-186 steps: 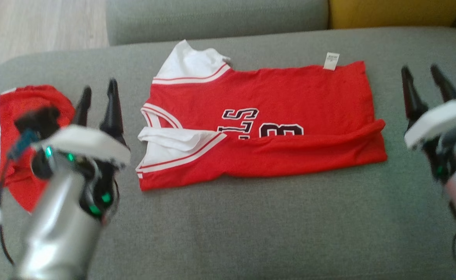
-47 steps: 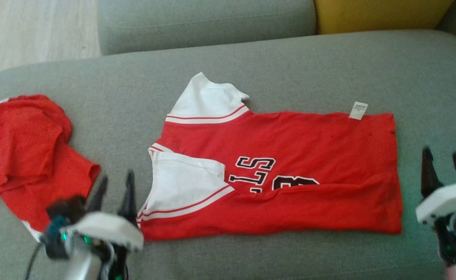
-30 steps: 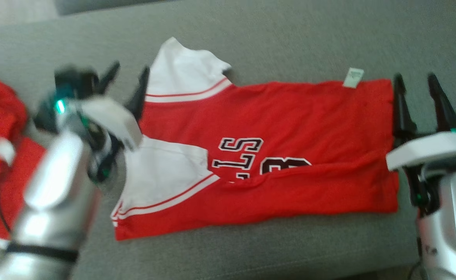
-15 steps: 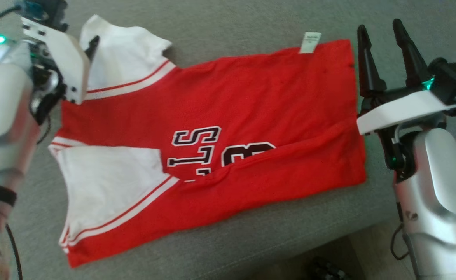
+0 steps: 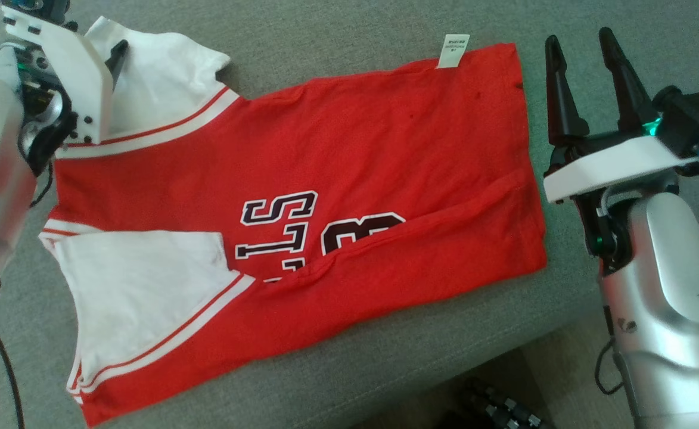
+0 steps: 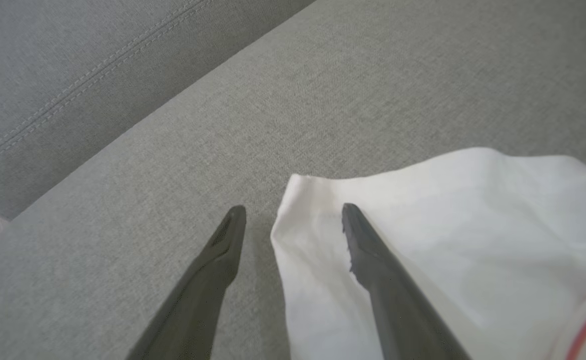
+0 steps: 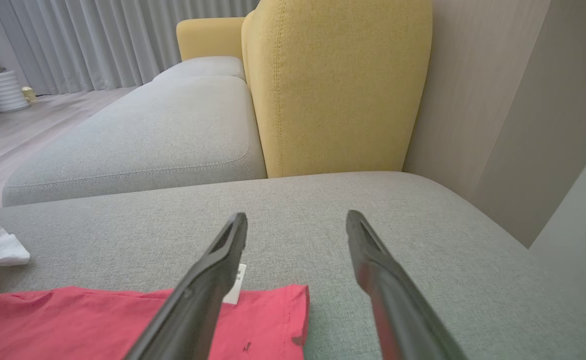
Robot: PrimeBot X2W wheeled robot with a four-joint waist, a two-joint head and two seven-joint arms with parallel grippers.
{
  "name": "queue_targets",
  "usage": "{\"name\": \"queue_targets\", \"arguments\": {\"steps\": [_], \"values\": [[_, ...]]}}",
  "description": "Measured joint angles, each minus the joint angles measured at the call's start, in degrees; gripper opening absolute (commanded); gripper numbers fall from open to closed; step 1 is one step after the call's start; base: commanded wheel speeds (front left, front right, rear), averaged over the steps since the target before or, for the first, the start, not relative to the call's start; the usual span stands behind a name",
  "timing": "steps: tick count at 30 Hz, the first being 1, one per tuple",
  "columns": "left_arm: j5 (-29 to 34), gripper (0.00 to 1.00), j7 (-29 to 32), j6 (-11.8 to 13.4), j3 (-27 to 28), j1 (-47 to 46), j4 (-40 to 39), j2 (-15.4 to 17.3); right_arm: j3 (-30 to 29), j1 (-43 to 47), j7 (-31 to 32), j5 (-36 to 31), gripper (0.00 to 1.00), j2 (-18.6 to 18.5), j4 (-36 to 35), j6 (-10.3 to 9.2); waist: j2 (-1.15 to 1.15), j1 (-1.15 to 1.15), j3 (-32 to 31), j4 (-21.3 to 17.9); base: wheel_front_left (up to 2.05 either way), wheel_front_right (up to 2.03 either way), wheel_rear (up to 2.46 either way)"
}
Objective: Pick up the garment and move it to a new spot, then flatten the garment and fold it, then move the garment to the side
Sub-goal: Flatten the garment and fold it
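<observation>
Red shirt [image 5: 349, 149] is laid flat on the grey sofa seat [image 5: 337, 30], partly folded; its near long edge is turned up over the front, so the lower part of the black lettering [image 5: 277, 226] is covered; one white sleeve [image 5: 146, 286] is folded in over the chest; the other sleeve [image 5: 158, 71] is spread out at the far left corner; a white label [image 5: 455, 50] is seen sticking out at the far edge, near the right corner.

Left gripper [image 6: 293, 212] is held spread, nothing pinched; the far sleeve's corner is straddled in the left wrist view, one finger [image 6: 387, 290] over white cloth, the other over bare seat; contact with the cloth cannot be told.

Right gripper [image 5: 577, 36] is held spread and empty, just beside the shirt's right hem, apart from it; in the right wrist view one finger is seen in front of the label, the other over bare seat.

A yellow backrest [image 7: 337, 85] is seen behind the seat.
</observation>
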Motion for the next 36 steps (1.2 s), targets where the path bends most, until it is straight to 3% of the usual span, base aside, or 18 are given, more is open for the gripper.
{"name": "queue_targets", "arguments": {"steps": [3, 4, 5, 8, 14, 19, 27, 36], "values": [[-0.96, 0.97, -0.94, 0.0, -1.22, -0.95, 1.32, -0.01, 0.0, -0.79, 0.0, -0.01, 1.0, 0.19, 0.42, 0.0, 0.0, 0.0, 0.37, -0.22, 0.0, 0.0, 0.0], [-1.47, 0.44, -0.97, 0.0, -1.81, -1.18, 1.52, -0.01, 0.01, -1.01, 0.0, -0.02, 1.0, 0.27, 0.48, 0.0, 0.0, 0.0, 0.43, -0.29, 0.0, 0.0, 0.0], [-2.04, 0.0, -0.98, 0.0, -2.49, -1.4, 1.59, -0.03, 0.01, -1.09, 0.0, -0.03, 1.0, 0.37, 0.6, 0.0, 0.0, 0.0, 0.49, -0.34, 0.0, 0.0, 0.0], [-4.03, 0.0, -1.03, -0.01, -4.36, -1.72, 1.54, -0.22, -0.8, -1.09, 0.0, -0.56, 1.0, 0.42, 1.22, 0.0, 0.0, -0.01, 0.66, -0.2, 0.0, 0.0, 0.0], [-6.69, 0.0, -5.94, -0.01, -6.11, -3.05, 0.91, -0.44, -5.37, -1.52, 0.36, -0.05, 1.0, 0.38, 2.48, 0.0, 0.0, -0.01, 0.83, 1.57, 0.0, 0.0, 0.0], [-9.24, 0.0, -10.38, -0.01, -6.73, -3.04, -0.9, -0.62, -5.78, -2.64, 2.91, 1.45, 1.0, -0.43, 4.0, 0.0, 0.0, -0.01, 0.03, 3.95, 0.0, 0.0, 0.0], [-11.27, 0.0, -14.59, -0.01, -7.86, -2.19, -5.34, -1.6, -4.87, -3.19, 11.05, 6.13, 1.0, -4.54, 9.76, 0.0, 0.0, -0.01, -1.8, 8.8, 0.0, 0.0, 0.0], [-11.49, 0.0, -14.71, 0.1, -8.44, 0.09, -10.49, -1.52, -3.69, -5.28, 14.62, 6.14, 1.0, -8.6, 16.5, 0.0, 0.0, -0.01, -2.65, 12.32, 0.0, 0.0, 0.0]]}}
